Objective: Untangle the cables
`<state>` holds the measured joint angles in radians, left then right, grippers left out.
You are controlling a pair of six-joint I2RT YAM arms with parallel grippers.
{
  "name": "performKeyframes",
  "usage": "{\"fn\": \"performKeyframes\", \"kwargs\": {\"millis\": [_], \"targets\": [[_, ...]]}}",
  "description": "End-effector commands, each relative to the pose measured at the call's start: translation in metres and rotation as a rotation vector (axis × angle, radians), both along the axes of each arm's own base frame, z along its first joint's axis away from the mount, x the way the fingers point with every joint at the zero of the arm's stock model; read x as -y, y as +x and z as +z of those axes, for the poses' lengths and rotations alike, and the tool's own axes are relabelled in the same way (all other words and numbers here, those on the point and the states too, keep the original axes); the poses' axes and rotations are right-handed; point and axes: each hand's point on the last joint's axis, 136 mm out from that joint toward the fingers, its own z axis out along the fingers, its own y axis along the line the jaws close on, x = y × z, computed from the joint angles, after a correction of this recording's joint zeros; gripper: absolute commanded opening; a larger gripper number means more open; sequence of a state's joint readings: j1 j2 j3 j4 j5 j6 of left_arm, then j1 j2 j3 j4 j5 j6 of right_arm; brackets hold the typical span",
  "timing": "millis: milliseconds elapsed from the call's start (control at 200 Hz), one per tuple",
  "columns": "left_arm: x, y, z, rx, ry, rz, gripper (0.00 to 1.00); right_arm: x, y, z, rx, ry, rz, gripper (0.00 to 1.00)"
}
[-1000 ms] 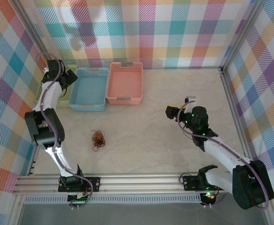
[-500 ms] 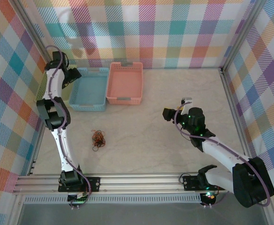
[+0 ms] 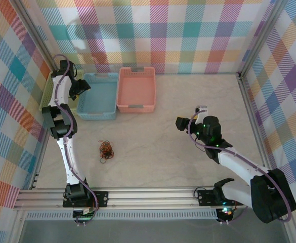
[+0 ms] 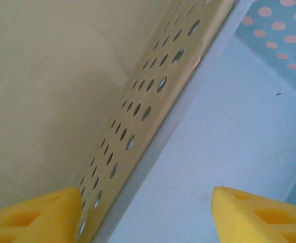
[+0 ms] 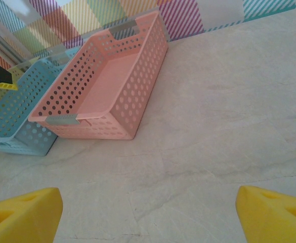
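The cables (image 3: 106, 150) lie as one small tangle of orange-red, black and green wire on the table, left of centre and in front of the baskets. My left gripper (image 3: 81, 87) is far from them, at the left edge of the blue basket (image 3: 99, 96). It is open, and its yellow fingertips (image 4: 31, 212) stand wide apart, one over that basket's pale floor (image 4: 213, 152), the other across a perforated yellow wall (image 4: 137, 116). My right gripper (image 3: 189, 117) hovers over bare table right of centre, open (image 5: 148, 215) with nothing between its fingers.
A pink basket (image 3: 135, 88) stands at the back next to the blue one; both also show in the right wrist view (image 5: 107, 86). A yellow-green basket (image 3: 47, 90) sits at the far left, mostly behind my left arm. Metal frame rails border the table.
My left arm has lowered its gripper and shifted it slightly right, at the blue basket's left edge. The right gripper has drifted slightly left. The cables have not moved.
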<state>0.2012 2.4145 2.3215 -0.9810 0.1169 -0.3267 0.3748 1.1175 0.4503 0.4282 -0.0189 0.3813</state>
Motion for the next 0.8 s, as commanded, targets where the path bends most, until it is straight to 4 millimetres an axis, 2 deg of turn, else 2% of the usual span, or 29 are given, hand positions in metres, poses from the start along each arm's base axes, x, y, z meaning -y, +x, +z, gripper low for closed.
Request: {"fn": "performKeyframes", "kwargs": {"millis": [0,140,410,630,795], "targets": [[0.014,-0.008,-0.01,-0.051,-0.038,-0.027,0.68,-0.003,0.001,0.002,0.009,0.011,0.001,0.89],[0.027,-0.012,-0.018,-0.09,0.002,-0.074,0.63,-0.003,0.0,0.002,0.006,0.009,0.003,0.89],[0.067,-0.014,-0.008,-0.105,0.085,-0.211,0.4,-0.004,0.003,-0.003,-0.01,-0.004,0.002,0.89],[0.112,-0.015,-0.009,-0.109,0.109,-0.331,0.21,-0.004,0.004,-0.007,-0.02,-0.011,-0.001,0.89],[0.149,-0.019,-0.01,-0.112,0.103,-0.39,0.1,-0.003,0.006,-0.012,-0.031,-0.017,-0.005,0.89]]}}
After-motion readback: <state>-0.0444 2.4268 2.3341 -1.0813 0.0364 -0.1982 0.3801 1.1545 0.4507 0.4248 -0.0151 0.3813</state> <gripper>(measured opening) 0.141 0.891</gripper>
